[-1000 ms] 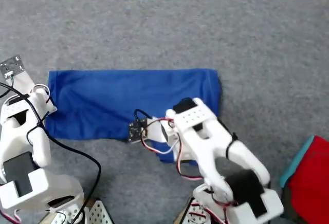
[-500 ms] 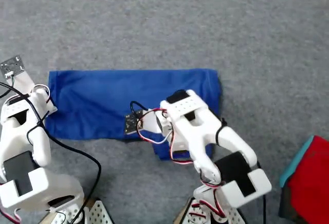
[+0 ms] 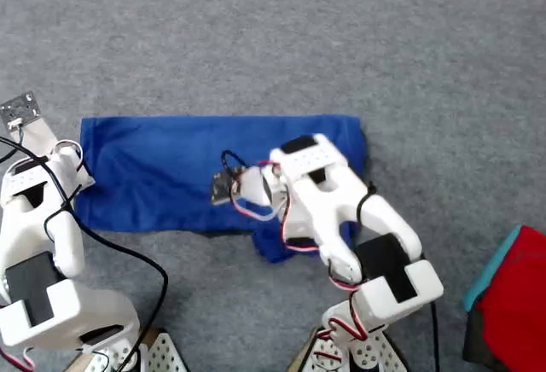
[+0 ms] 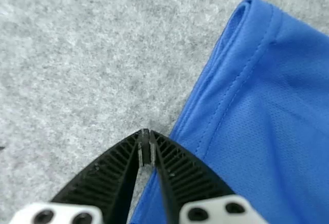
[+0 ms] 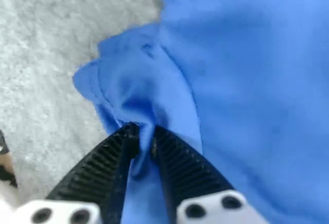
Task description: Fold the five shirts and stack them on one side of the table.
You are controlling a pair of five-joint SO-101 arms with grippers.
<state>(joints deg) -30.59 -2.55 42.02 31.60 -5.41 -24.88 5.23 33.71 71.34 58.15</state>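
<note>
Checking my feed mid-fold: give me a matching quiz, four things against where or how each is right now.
1 left tool
2 right tool
3 blue shirt
4 red cloth

A pinching blue fabric
B at the high view's right edge
C shut, empty, beside the shirt
D spread out, centre

Pairs: 1-C, 2-A, 3-D, 4-B.

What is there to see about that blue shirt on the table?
The blue shirt is a thin, smooth, fine-mesh fabric with stitched hems, folded into a long flat rectangle on the grey table. At its near edge a bunched flap sticks out, pinched in the shut jaws of the right arm. The shut jaws of the left arm sit beside its end hem.
</note>
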